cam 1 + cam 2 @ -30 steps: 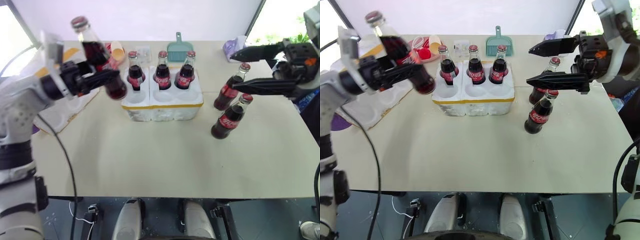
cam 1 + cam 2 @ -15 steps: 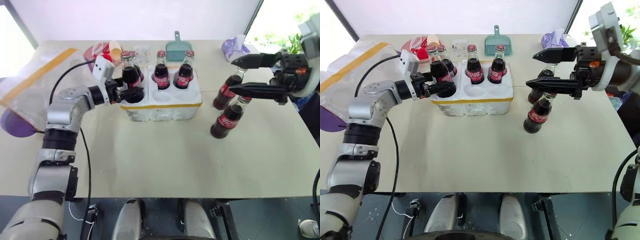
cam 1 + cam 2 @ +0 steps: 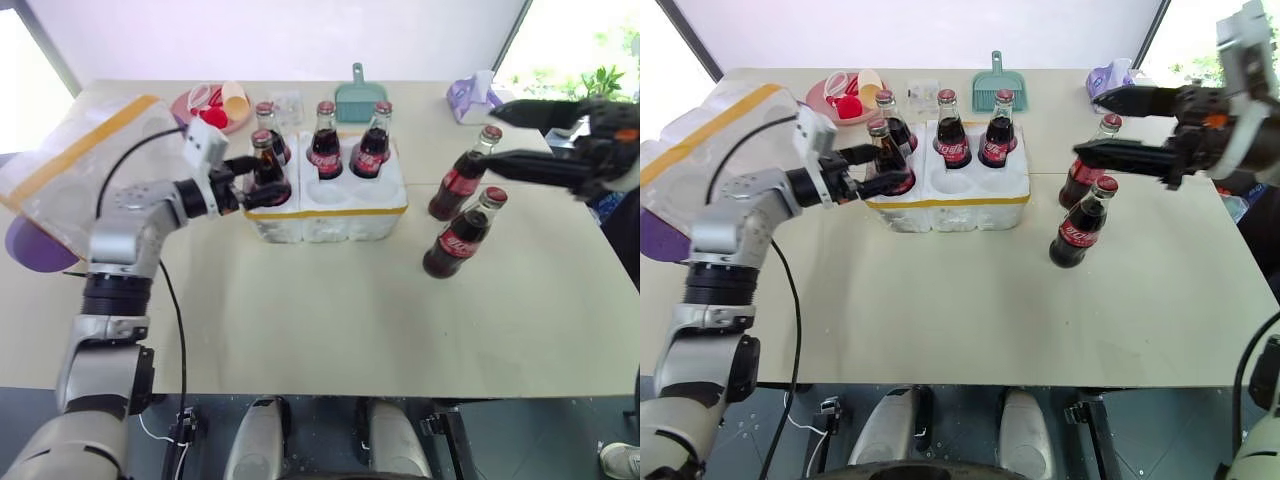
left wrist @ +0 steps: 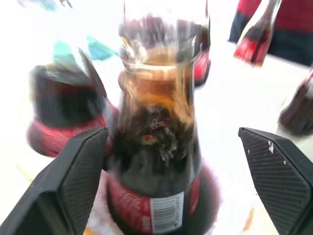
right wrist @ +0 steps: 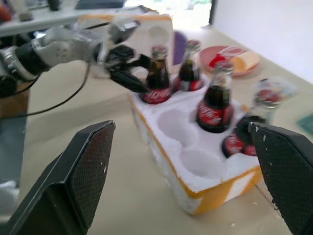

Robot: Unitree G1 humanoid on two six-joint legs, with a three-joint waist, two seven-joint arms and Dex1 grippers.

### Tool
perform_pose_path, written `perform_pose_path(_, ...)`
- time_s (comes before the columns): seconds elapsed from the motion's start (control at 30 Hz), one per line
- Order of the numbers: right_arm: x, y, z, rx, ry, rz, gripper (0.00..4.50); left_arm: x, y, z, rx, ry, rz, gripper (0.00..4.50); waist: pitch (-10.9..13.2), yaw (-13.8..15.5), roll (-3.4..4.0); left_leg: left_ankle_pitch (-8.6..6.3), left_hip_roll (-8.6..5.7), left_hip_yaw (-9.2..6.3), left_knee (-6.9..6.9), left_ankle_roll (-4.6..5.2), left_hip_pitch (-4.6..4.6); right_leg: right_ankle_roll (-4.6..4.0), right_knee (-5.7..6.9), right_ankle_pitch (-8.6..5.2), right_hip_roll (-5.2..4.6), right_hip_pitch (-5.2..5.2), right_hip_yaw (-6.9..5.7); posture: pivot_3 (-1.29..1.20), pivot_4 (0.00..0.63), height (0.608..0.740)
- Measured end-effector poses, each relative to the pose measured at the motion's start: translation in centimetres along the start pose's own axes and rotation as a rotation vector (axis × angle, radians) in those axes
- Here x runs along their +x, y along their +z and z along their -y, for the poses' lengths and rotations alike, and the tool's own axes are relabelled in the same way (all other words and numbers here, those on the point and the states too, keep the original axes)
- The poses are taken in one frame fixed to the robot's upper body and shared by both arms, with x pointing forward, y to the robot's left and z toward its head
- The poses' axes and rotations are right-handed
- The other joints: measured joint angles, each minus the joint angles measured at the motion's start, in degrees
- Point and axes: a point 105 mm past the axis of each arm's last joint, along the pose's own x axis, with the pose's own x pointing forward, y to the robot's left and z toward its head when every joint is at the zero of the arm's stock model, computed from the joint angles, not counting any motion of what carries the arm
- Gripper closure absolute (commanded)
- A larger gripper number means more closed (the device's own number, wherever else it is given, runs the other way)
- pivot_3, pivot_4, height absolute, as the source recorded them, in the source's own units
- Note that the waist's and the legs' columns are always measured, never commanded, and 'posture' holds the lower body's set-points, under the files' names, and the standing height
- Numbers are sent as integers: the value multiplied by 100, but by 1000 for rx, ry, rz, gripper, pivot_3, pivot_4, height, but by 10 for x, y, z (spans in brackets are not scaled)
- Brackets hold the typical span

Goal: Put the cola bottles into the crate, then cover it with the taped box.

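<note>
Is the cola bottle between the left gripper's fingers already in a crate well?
Yes. The bottle stands upright in the crate's front-left well; the left gripper is open around it.

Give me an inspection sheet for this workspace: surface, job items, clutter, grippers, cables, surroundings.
Surface: beige table.
Job items: crate holds four cola bottles, two front wells free; two bottles stand on the table to its right; taped box at the table's left edge.
Clutter: teal dustpan, pink plate with small items, crumpled tissue.
Grippers: left gripper open around the front-left bottle; right gripper open above the loose bottles.
Cables: black cable along the left arm.
Surroundings: white wall, bright windows.
</note>
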Motion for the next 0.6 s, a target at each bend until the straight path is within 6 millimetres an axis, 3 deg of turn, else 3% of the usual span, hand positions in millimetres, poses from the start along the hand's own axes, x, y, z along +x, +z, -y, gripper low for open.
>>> perform_pose_path(0.1,-32,-9,0,45,-98,-22,0,-23,36,5,-28,-26,75,79,-4,-2,-8,0,1,-3,-4,1,3,0,-5,0,-1,7,-3,0,150,736)
perform_pose_path(0.2,-58,-48,-7,171,-195,-100,0,-49,70,24,-33,-103,115,79,-5,-12,-8,0,0,0,1,1,14,0,3,0,-2,16,1,0,150,736)
perform_pose_path(0.27,-67,-65,-14,221,-247,-118,0,-58,80,41,-20,-164,105,79,-9,-16,-1,0,1,0,1,0,28,1,9,0,-1,25,3,0,150,736)
perform_pose_path(0.33,-70,-80,-19,233,-292,-130,0,-61,77,55,-14,-221,64,79,-10,-28,2,0,1,1,-9,0,77,0,3,-2,0,68,3,0,150,736)
perform_pose_path(0.4,-66,-102,-24,223,-373,-132,0,-64,55,76,6,-288,-50,79,-17,-52,-9,-3,6,-2,-27,0,125,-2,-14,-6,6,121,0,0,150,736)
perform_pose_path(0.5,-49,-137,-29,283,-455,-97,0,-58,19,104,0,-409,-181,79,-15,-50,-3,-3,4,0,-19,-1,113,-4,-17,-6,4,113,5,0,150,736)
perform_pose_path(0.6,-33,-145,-28,291,-504,-38,0,-50,5,111,27,-427,-203,79,-14,-24,-2,-3,3,0,-17,0,111,-5,-17,-6,4,110,6,0,150,736)
